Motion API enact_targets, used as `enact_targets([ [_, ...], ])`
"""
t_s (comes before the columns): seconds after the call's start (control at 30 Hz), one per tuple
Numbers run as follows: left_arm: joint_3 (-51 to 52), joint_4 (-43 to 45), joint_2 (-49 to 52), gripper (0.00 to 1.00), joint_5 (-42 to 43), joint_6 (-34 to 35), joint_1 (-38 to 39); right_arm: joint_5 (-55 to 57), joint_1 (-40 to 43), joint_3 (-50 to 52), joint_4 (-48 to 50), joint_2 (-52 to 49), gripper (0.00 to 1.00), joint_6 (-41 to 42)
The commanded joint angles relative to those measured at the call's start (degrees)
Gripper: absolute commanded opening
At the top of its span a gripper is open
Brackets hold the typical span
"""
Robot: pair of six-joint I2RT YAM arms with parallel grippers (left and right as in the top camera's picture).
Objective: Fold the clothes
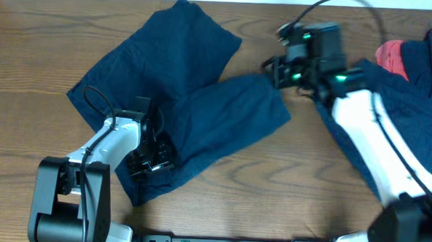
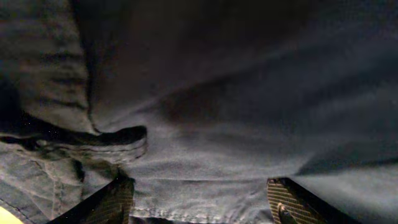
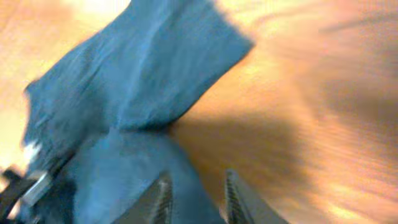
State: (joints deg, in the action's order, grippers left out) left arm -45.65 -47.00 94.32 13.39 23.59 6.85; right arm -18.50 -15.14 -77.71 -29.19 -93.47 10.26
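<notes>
A dark navy pair of shorts (image 1: 195, 98) lies spread on the table, one leg pointing to the back and the other to the right. My left gripper (image 1: 152, 160) rests low on the shorts' near end. In the left wrist view its fingers (image 2: 202, 202) stand wide open, with the stitched edge of the fabric (image 2: 199, 155) between them. My right gripper (image 1: 276, 71) is above the tip of the right-hand leg. In the blurred right wrist view its fingers (image 3: 198, 196) are part open in the air above the navy cloth (image 3: 143, 93).
A heap of more navy clothes (image 1: 414, 93) with a pink-red piece (image 1: 392, 57) lies at the back right, partly under my right arm. Bare wooden table (image 1: 28, 69) shows on the left and along the front (image 1: 286, 190).
</notes>
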Motion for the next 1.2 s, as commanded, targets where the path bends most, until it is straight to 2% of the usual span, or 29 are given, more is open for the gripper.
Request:
enact_targets([
  [0.0,3.4,3.9,3.8,0.71,-0.5,-1.9,0.0,8.3,2.2,-0.1,-3.6,-0.1,0.35,0.6],
  [0.2,3.4,3.9,3.8,0.71,-0.5,-2.0,0.0,15.7,3.1,0.2,-14.4,-1.4,0.41,0.6],
  [0.37,3.4,3.9,3.8,0.71,-0.5,-2.0,0.0,15.7,3.1,0.6,-22.8,-2.9,0.6,0.4],
  [0.43,3.4,3.9,3.8,0.72,-0.5,-1.9,0.0,15.7,3.1,1.4,-22.7,-3.8,0.63,0.4],
  [0.53,3.4,4.1,3.8,0.71,-0.5,-2.0,0.0,13.0,3.2,2.0,-17.7,-6.1,0.64,1.9],
  [0.67,3.4,4.5,3.8,0.71,-0.5,-1.9,0.0,1.7,3.2,2.0,-6.6,-10.9,0.7,1.7],
  [0.77,3.4,4.5,3.8,0.71,-0.5,-1.9,0.0,0.4,3.2,2.0,1.1,-15.5,0.73,1.9],
  [0.9,3.4,4.5,3.8,0.72,-0.6,-1.9,0.0,0.4,3.4,2.0,9.1,-22.1,0.84,3.1],
  [1.03,3.4,4.5,3.8,0.71,-0.5,-1.9,0.0,-4.2,3.5,2.0,12.2,-26.5,0.87,3.5],
  [1.17,3.4,4.5,3.8,0.72,-0.5,-1.9,0.0,-13.6,3.3,2.0,10.4,-28.3,0.88,2.2],
])
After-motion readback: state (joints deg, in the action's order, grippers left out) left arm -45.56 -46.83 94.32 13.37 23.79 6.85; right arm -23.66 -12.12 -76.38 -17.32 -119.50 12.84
